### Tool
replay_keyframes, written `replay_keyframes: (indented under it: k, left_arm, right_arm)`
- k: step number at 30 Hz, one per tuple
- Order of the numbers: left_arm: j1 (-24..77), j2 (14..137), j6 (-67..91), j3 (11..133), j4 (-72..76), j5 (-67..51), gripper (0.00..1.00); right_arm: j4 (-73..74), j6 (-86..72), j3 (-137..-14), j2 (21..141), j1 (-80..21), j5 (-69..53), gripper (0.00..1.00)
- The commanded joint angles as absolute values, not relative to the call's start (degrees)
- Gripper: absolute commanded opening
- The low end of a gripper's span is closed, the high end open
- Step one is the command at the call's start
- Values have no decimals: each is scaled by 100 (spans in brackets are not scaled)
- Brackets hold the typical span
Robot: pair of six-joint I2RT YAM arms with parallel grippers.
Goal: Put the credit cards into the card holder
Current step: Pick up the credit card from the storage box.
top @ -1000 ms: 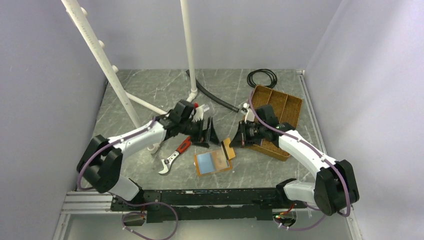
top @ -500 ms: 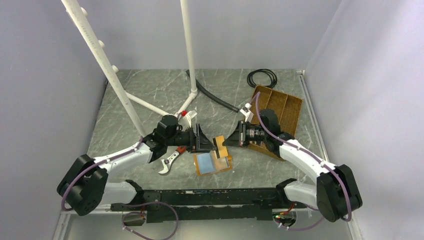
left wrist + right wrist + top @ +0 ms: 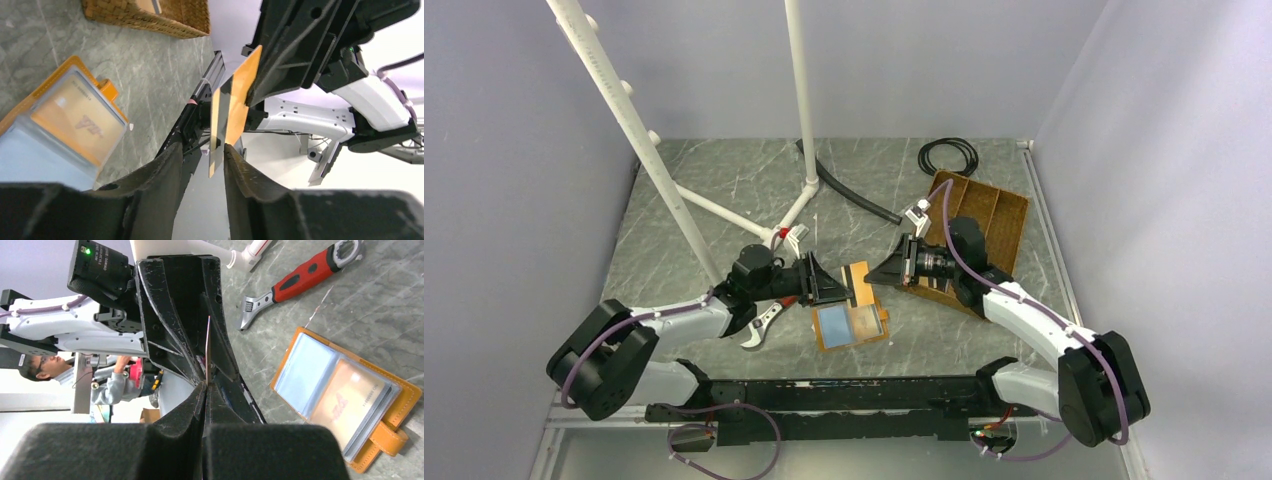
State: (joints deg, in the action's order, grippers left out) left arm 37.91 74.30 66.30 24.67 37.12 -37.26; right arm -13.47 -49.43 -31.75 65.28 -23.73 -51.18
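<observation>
- The left tool [image 3: 839, 285] has swung in from 9 o'clock and narrowed. It now straddles the free edge of the tan card [image 3: 235, 105], still part-open with a gap on one side.
- The card holder [image 3: 851, 325] lies open on the table [image 3: 744, 170], at 6 o'clock from the card.
- A red-handled wrench [image 3: 759, 328] lies at 9 o'clock from the holder.
- The right tool [image 3: 205, 385] is clenched on the card's other edge, holding it in the air.
- The brown tray [image 3: 994, 215] sits at 2 o'clock, with a black cable coil [image 3: 947, 156] beyond.

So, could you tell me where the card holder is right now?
In the top view the card holder lies open on the table, front centre, just right of the red-handled wrench, under the raised card.
</observation>
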Motion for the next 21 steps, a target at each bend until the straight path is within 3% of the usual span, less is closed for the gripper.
replay_keyframes:
  k: [1, 6, 7, 9, 10, 13, 15, 18, 21]
  left_arm:
    - [3813, 7369, 6748, 2366, 4904, -3792, 33]
    - [3834, 7059, 6485, 2328, 4413, -3582, 5]
    - [3840, 6986, 6398, 2349, 4139, -3534, 0]
    - [3841, 6842, 5981, 2623, 2617, -3344, 0]
    - [3835, 6794, 5762, 2783, 1926, -3204, 0]
    - [3745, 7017, 5464, 3099, 408, -3165, 0]
    - [3653, 7383, 5407, 3152, 270, -3567, 0]
    - [3654, 7619, 5478, 3095, 482, -3808, 0]
    - [3644, 7774, 5473, 3165, 450, -3888, 0]
  right_arm:
    - [-1783, -5054, -3129, 6547, -2417, -5242, 0]
    - [-1543, -4903, -3075, 6656, -2413, -5126, 1]
    - [-996, -4526, -3241, 6709, -2416, -4883, 13]
    - [982, -3255, -3821, 6880, -2428, -3659, 41]
    - [1553, -2936, -4007, 6969, -2434, -3084, 50]
    - [1970, -2571, -4165, 7215, -2474, -2840, 57]
    - [1798, -2537, -4174, 7442, -2635, -3281, 51]
    - [1647, -2485, -4224, 7850, -2924, -3452, 21]
    - [1381, -2504, -4136, 8117, -2976, -3399, 6]
